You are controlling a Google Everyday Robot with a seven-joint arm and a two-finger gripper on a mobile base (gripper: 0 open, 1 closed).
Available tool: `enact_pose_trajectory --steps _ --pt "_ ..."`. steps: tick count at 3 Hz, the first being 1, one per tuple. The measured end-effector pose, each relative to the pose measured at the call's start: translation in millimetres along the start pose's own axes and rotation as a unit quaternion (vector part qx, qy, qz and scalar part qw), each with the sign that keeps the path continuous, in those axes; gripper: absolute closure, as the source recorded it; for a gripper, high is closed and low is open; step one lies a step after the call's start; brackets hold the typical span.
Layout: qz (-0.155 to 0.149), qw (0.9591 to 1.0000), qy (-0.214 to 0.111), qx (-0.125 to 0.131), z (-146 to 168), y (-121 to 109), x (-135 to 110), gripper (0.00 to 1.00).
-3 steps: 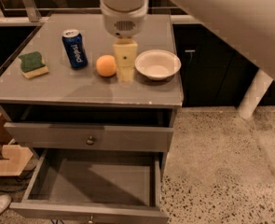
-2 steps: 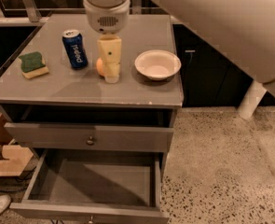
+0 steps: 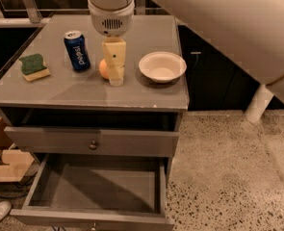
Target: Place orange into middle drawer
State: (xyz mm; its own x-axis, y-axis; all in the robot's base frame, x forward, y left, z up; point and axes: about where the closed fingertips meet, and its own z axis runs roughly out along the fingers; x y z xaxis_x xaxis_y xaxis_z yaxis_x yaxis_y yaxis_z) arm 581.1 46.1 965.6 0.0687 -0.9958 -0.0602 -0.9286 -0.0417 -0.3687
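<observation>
The grey cabinet top [image 3: 83, 93] carries four things in a loose row across its middle. A green-and-yellow sponge [image 3: 34, 67] lies flat close to the left edge. Right of it a blue soda can [image 3: 77, 51] stands upright. The orange [image 3: 103, 69] sits just right of the can, apart from it. Further right, near the right edge, a white bowl [image 3: 162, 66] rests open side up. The gripper [image 3: 115, 78] hangs well above the top, on the near side of the orange, hiding its right part.

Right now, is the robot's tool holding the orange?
Tool: well above the cabinet top, right in front of the orange; open, closed or holding cannot be told.
</observation>
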Motion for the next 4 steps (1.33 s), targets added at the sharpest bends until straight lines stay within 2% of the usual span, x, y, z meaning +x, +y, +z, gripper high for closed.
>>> enact_pose_trajectory --steps 1,2,3,4 --pt "0.015 0.9997 0.009 -0.014 19.4 -6.7 1.0 0.0" --pt "0.013 0.9996 0.004 -0.026 43.9 -21.7 -12.8 0.0" --pt "0.014 0.9996 0.002 -0.025 44.4 -22.6 -13.5 0.0" --pt "0.025 0.9992 -0.008 -0.028 55.7 -36.1 -23.0 0.0"
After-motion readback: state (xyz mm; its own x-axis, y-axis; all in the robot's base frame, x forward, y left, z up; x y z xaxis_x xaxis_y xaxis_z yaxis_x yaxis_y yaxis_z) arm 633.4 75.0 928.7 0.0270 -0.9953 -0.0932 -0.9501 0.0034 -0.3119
